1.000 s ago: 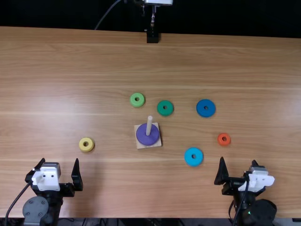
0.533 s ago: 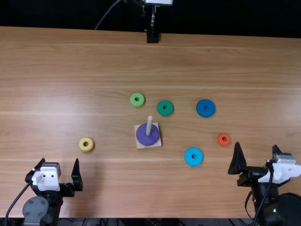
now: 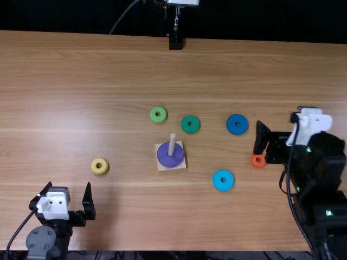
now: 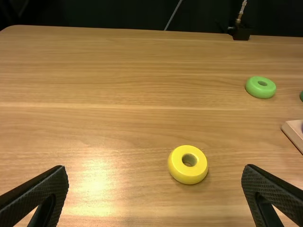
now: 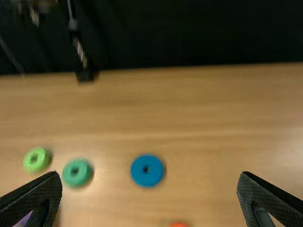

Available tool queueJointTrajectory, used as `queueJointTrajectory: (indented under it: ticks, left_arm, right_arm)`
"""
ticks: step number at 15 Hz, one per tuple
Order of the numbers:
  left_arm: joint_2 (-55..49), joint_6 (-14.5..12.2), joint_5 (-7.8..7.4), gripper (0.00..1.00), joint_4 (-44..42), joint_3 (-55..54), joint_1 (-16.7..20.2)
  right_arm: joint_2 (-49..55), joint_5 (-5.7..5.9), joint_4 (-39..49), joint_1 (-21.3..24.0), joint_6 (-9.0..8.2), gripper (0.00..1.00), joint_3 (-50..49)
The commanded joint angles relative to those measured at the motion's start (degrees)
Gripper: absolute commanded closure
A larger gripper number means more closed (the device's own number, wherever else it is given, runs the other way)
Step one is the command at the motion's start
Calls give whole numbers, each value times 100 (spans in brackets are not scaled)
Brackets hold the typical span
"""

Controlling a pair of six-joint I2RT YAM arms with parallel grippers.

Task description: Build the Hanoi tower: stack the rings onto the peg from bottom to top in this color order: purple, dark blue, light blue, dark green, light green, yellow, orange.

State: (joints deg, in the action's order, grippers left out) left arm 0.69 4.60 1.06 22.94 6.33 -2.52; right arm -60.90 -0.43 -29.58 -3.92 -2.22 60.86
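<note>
We saw the right gripper [image 5: 150,176] advance from the near edge toward the dark blue ring [image 3: 237,124].
Nearest us, the left gripper [image 3: 69,185] had kept its place, wide and empty, short of the yellow ring [image 3: 100,166]. The light blue ring [image 3: 217,184] lay flat on the table [image 3: 135,216]; beyond it, the orange ring [image 3: 258,164] lay close by the right gripper, which was also wide and empty. The purple ring [image 3: 166,158] sat around the peg [image 3: 172,143], so we judged the advance a reach for dark blue, next in order and farther out.
</note>
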Motion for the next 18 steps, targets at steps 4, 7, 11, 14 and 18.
queueJointTrajectory:
  ticks: [4,7,11,14,18]
  left_arm:
    - [-69,-17,-43,0,448,-633,24]
    - [-69,-17,-43,0,448,-633,24]
    - [-69,-17,-43,0,448,-633,24]
    - [-69,-17,-43,0,448,-633,24]
    - [-69,-17,-43,0,448,-633,24]
  right_arm:
    - [-1960,-21,-1267,-372,-126,0,1139]
    - [-3033,-21,-1330,-364,-559,0,1692]
    - [-4070,-21,-1256,-346,-664,0,2097]
    - [-4720,-21,-1256,-328,-675,0,2290]
    - [-5327,0,-1246,-311,-675,0,2677]
